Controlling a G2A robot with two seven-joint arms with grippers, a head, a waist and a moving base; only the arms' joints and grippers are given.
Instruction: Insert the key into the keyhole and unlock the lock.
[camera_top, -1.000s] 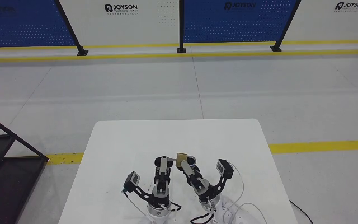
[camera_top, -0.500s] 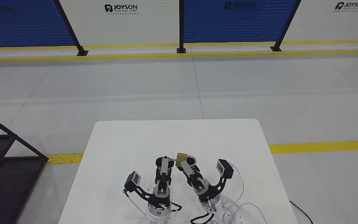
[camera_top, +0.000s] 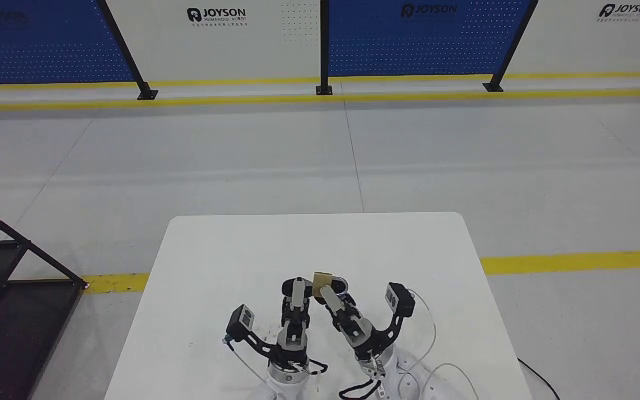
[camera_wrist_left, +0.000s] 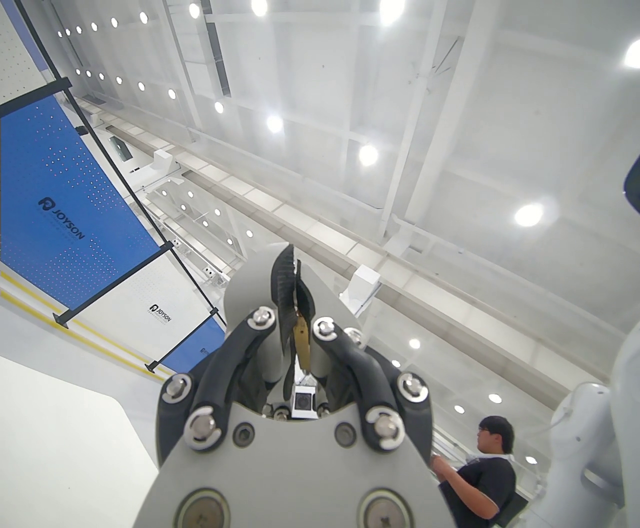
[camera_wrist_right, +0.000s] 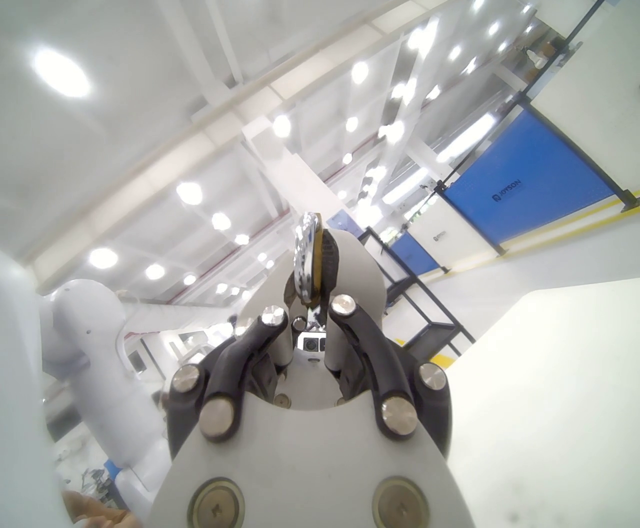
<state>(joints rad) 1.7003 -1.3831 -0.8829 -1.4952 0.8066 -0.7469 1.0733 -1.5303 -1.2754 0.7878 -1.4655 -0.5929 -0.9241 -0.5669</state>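
Left gripper (camera_wrist_left: 295, 287) pinches the brass key (camera_wrist_left: 301, 342) tight, just beside the right gripper (camera_wrist_right: 316, 260) (clamped on the lock (camera_wrist_right: 305, 245)), both above the table's (camera_top: 250, 250) near edge.

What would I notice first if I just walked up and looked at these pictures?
Probably the shiny lock that the right arm's fingers are squeezing, held up above the near end of the white table. Close beside it, the left arm's fingers pinch a thin brass key.
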